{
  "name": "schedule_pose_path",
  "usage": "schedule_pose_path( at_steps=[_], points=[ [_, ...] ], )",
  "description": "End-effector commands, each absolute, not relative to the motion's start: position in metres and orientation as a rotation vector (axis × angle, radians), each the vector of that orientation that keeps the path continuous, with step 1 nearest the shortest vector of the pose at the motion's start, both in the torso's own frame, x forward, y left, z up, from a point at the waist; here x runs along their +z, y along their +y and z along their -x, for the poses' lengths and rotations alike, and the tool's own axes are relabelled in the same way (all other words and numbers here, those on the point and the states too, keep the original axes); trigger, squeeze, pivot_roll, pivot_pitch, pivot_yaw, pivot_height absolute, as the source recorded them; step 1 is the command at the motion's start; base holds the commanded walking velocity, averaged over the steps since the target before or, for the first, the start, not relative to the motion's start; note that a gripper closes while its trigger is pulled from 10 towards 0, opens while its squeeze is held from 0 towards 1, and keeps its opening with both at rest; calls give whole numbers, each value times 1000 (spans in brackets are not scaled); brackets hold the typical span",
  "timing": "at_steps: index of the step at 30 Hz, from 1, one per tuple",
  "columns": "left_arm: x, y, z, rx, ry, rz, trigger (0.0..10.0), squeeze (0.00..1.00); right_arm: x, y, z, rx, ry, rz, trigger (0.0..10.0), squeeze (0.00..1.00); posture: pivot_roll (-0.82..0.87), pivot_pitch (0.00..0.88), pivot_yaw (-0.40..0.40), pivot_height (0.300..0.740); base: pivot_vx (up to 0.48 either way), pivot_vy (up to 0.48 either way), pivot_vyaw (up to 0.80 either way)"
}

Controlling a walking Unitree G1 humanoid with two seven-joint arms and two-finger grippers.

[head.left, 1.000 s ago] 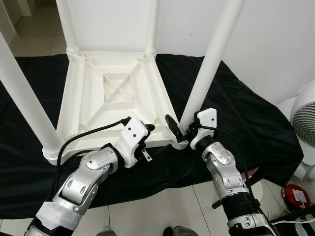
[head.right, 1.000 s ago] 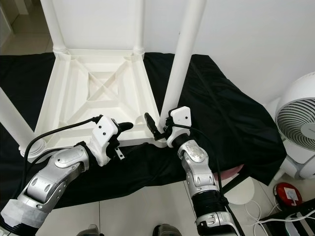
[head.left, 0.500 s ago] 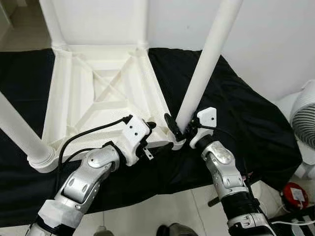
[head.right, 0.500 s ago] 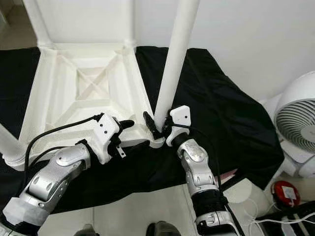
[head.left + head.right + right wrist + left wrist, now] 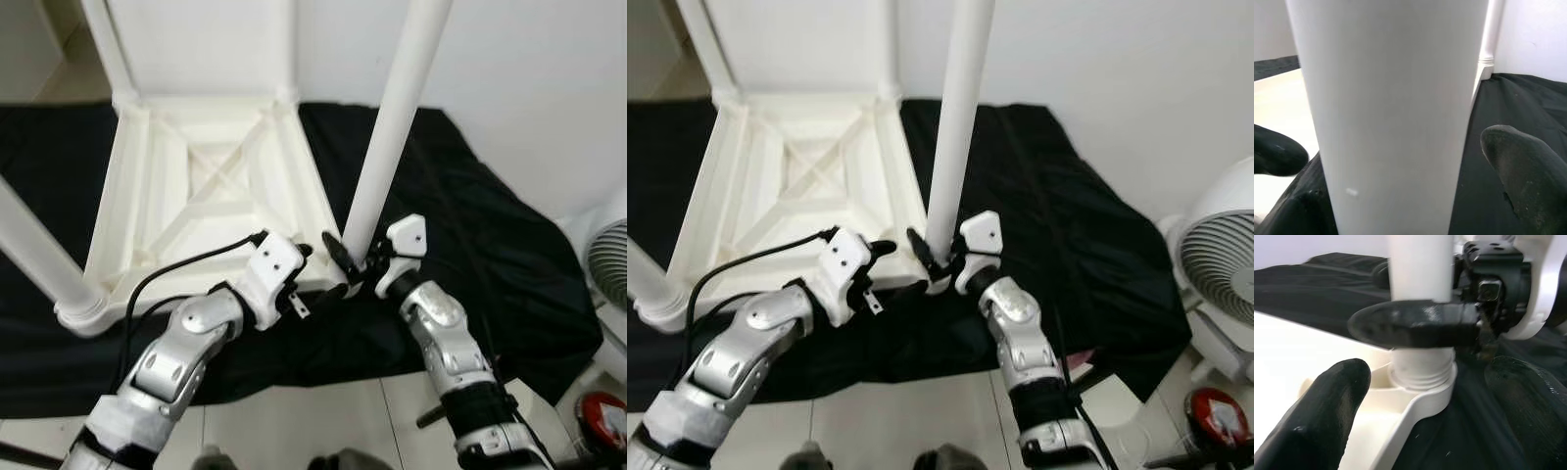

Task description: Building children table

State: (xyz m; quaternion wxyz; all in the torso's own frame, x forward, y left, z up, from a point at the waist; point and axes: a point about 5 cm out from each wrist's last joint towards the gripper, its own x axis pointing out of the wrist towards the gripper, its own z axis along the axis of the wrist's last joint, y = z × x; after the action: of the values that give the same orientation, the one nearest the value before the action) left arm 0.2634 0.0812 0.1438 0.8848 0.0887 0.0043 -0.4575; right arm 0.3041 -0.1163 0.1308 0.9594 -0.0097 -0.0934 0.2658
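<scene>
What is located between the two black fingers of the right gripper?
The lower end of the white round table leg, just above the corner socket of the upturned white plastic table. The right gripper has one finger on each side, as the right wrist view shows.

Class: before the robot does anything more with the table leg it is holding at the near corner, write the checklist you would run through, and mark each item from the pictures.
1. Right gripper around the base of the near leg: ok, one finger on each side.
2. Leg threads seated in the corner socket: not ok, threads still visible above the collar.
3. Leg upright: cannot tell.
4. Left gripper at the tabletop edge, jaws open, beside the socket: ok.
5. Upturned tabletop lying flat on the black cloth: ok.
</scene>
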Motion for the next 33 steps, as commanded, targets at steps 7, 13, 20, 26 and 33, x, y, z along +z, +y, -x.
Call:
schedule_pose_path(
  at_steps=[7, 13, 20, 26, 33],
  points=[
    [143, 81, -267, -940, 17, -189, 10000, 0, 132, -116, -306, 547, -198, 2, 10000, 0, 92, 0, -66, 740, 0, 0, 0],
    [142, 81, -267, -942, 24, -188, 10000, 0, 132, -113, -304, 576, -196, 5, 10000, 0, 92, 0, -64, 740, 0, 0, 0],
    [141, 81, -253, -1048, 53, -186, 10000, 0, 132, -112, -302, 713, -169, 62, 10000, 0, 93, 0, -66, 740, 0, 0, 0],
    [140, 90, -248, -1080, 84, -198, 10000, 0, 129, -130, -305, 761, -122, 118, 10000, 0, 98, 0, -69, 740, 0, 0, 0],
    [139, 95, -248, -1072, 94, -204, 10000, 0, 126, -143, -310, 743, -93, 139, 10000, 0, 99, 0, -69, 740, 0, 0, 0]
  ],
)
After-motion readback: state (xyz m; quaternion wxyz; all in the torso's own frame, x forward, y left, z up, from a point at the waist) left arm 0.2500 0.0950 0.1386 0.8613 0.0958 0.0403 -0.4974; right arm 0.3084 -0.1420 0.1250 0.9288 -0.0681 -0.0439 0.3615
